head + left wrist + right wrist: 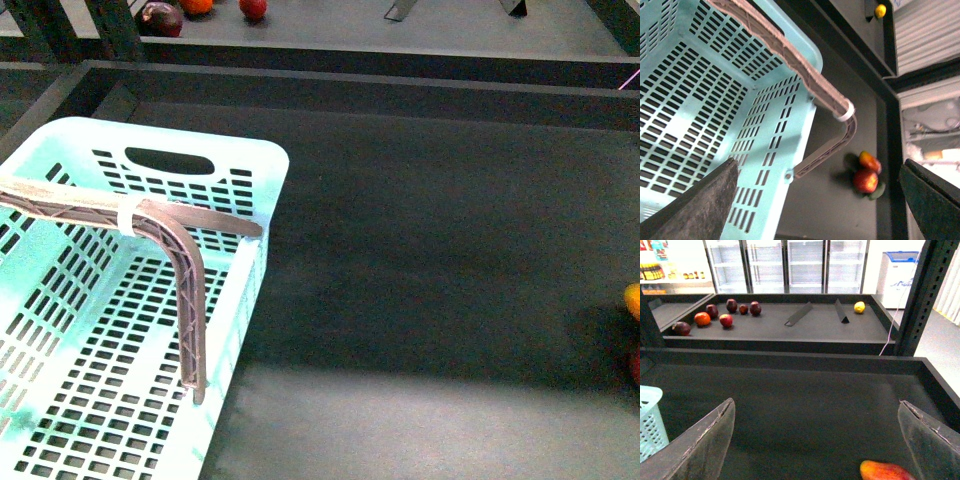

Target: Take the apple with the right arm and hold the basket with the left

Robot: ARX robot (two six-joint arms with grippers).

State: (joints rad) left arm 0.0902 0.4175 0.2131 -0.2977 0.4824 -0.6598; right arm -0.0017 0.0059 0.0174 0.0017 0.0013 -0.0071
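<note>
While the left gripper hangs over the basket with its dark fingers spread wide, the basket's slim latticed handle with a white band lies across it. The right gripper is also wide apart and empty above the table. The apple sits there, well apart from the basket, beside an orange-yellow fruit.

A dark table carries an orange-yellow fruit toward its right side. On the far shelf lie a dark purple fruit, an orange fruit, a yellow fruit and two black wedges. Glass-door fridges stand behind.
</note>
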